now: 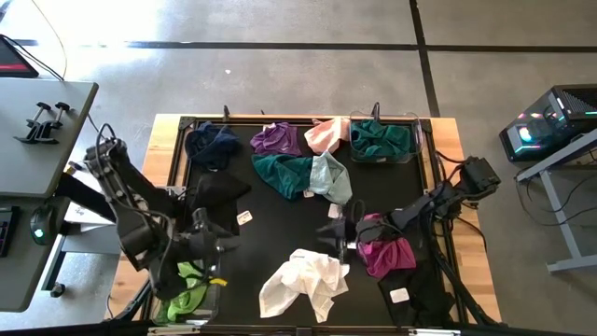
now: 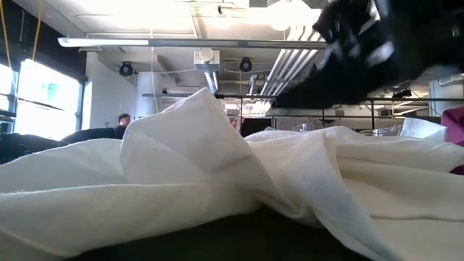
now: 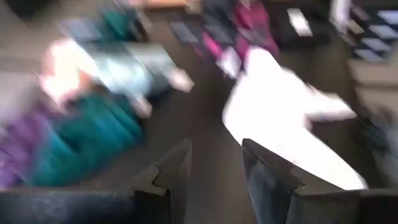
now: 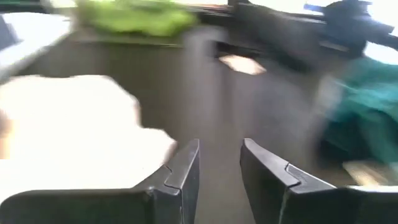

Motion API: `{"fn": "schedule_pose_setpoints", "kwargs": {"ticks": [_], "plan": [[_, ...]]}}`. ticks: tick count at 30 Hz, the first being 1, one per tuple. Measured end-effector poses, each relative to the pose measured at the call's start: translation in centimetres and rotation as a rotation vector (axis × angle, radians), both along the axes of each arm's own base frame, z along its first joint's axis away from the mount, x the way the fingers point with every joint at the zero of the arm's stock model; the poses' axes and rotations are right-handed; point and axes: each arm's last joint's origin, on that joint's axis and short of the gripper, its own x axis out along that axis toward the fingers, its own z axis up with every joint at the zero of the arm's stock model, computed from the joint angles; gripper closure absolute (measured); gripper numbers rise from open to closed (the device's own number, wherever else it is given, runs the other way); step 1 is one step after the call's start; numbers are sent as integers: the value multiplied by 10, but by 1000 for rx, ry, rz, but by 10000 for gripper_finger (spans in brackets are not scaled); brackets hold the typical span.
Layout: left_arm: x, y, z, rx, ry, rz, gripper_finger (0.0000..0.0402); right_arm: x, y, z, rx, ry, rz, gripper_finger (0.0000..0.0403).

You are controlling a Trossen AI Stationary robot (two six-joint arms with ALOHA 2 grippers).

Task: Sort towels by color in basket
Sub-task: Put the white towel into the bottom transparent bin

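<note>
Sorting looks barely begun: lime towel [image 1: 189, 285] and teal towel [image 1: 381, 140] seem binned, others ring the white towel [image 1: 303, 283], both the left gripper [image 3: 214, 163] and right gripper [image 4: 219, 160] parted, empty.

The room is bright. In the low view, ceiling lights [image 2: 293, 11] glow very white, and a window [image 2: 43, 98] shines far to the left of them. The white towel [image 2: 239, 181] fills that picture and looks sharp, with soft grey shadows in its folds. Both wrist views are smeared with blur, and there the white towel looks washed out by glare. The high view is clear and evenly lit.
</note>
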Motion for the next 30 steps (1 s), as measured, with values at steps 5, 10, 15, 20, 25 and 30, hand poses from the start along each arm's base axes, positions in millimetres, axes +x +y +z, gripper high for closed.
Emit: {"fn": "schedule_pose_setpoints", "kwargs": {"ticks": [5, 10, 15, 20, 25, 30], "plan": [[26, -1, -14, 192, -123, 147, 268, 28, 18, 25, -42, 142, 143, 251], [57, -2, -42, 261, -74, 219, 268, 49, 40, 38, -36, 222, 232, 181], [89, -8, -78, 314, -34, 261, 268, 61, 59, 19, -14, 282, 344, 146], [114, -12, -114, 333, -73, 334, 268, 65, 63, -12, 1, 373, 295, 150], [115, -9, -124, 310, -252, 456, 268, 67, 61, -32, -2, 413, 194, 182], [108, -9, -117, 315, -141, 395, 276, 69, 56, -39, -40, 435, 169, 247]]}}
